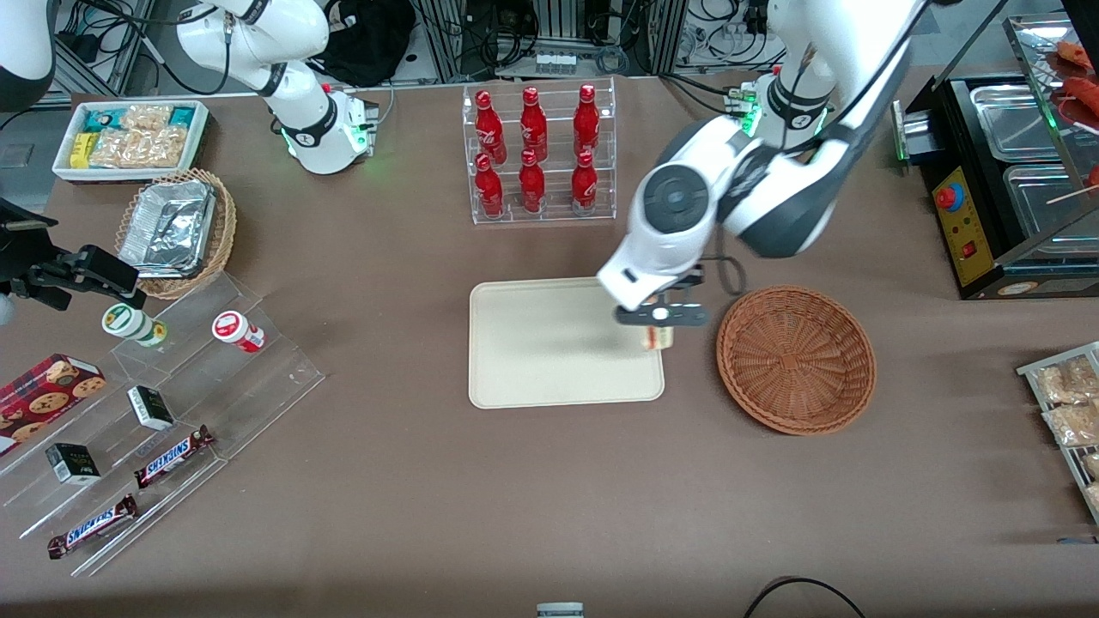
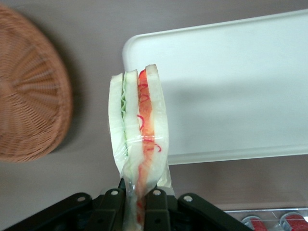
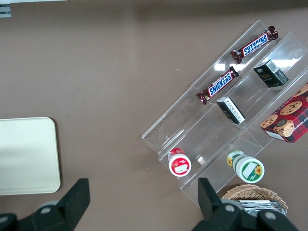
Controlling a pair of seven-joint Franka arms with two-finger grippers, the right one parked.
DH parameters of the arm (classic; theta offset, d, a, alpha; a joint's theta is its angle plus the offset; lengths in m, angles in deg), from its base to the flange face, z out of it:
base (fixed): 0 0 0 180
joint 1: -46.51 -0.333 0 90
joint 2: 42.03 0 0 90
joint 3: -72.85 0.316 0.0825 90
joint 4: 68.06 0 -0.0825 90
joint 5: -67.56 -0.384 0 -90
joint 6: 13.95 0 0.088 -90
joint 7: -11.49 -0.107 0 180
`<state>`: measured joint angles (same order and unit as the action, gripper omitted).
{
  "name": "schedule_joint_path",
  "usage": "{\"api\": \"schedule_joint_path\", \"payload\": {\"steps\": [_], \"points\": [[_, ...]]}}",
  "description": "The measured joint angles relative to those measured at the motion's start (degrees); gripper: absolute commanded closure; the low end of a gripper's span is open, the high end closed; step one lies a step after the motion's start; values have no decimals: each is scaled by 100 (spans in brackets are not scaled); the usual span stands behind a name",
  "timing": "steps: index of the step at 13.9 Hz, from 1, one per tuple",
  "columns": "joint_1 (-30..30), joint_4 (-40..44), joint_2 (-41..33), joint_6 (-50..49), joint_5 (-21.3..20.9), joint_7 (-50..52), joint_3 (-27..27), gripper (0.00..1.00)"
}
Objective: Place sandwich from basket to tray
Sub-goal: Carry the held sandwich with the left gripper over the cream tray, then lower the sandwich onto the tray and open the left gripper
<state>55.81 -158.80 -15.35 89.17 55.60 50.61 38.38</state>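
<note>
Item 1, gripper (image 1: 660, 316): I hold it above the tray's edge nearest the basket, jaws clenched on the sandwich (image 2: 139, 130), which hangs wrapped in clear film with its red and green filling edge showing.

Item 2, sandwich position: lifted clear of the basket (image 1: 796, 359), over the corner of the tray (image 1: 549, 360) closest to that basket. In the wrist view it straddles the tray's rim, partly over tray and partly over bare bench (image 1: 481, 481).

Item 3, basket: empty, just beside the tray, toward the working arm's end.

Item 4, progress: I judge pick-up and most of the carry done. Left to do: shift farther over the tray's middle, lower, release.

Item 5, readable writing: 2 Snickers bars (image 3: 218, 85) carry "SNICKERS" in blue on white, lying on the clear stepped stand toward the parked arm's end. 6 red bottles (image 1: 534, 150) in a clear rack have white script I cannot read. The cookie box (image 1: 47, 390) shows pictures only.
</note>
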Motion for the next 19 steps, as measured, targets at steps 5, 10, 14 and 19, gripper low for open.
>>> {"api": "schedule_joint_path", "payload": {"steps": [5, 10, 14, 19], "points": [[546, 263, 868, 956, -574, 636, 0, 88], [872, 545, 1622, 1466, -1439, 1527, 2, 88], [1005, 930, 2103, 1512, -1591, 1581, 2, 55], [1026, 959, 2207, 1511, -1596, 1603, 2, 1]]}}
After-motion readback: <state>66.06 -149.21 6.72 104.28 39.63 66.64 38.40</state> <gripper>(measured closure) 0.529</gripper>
